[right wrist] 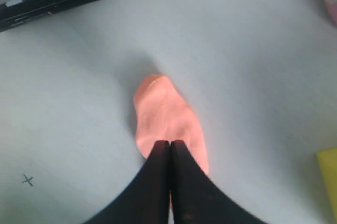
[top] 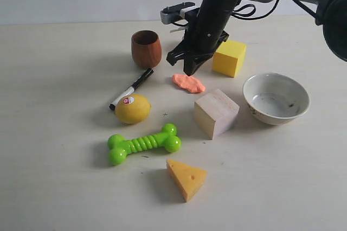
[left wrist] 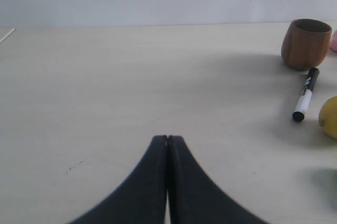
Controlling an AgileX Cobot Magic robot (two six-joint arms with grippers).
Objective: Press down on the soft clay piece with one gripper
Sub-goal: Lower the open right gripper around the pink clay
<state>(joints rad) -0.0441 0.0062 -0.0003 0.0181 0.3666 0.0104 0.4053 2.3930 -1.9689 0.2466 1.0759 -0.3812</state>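
Note:
The soft clay piece is a flat salmon-orange blob on the table between the wooden cup and the yellow block. In the right wrist view the clay lies directly under my right gripper, whose black fingers are pressed together with nothing between them. In the exterior view the right gripper points down just above the clay's far edge; whether it touches is not clear. My left gripper is shut and empty over bare table, far from the clay and out of the exterior view.
Around the clay stand a brown wooden cup, a black marker, a lemon, a yellow block, a wooden cube and a white bowl. A green bone toy and cheese wedge lie nearer the front.

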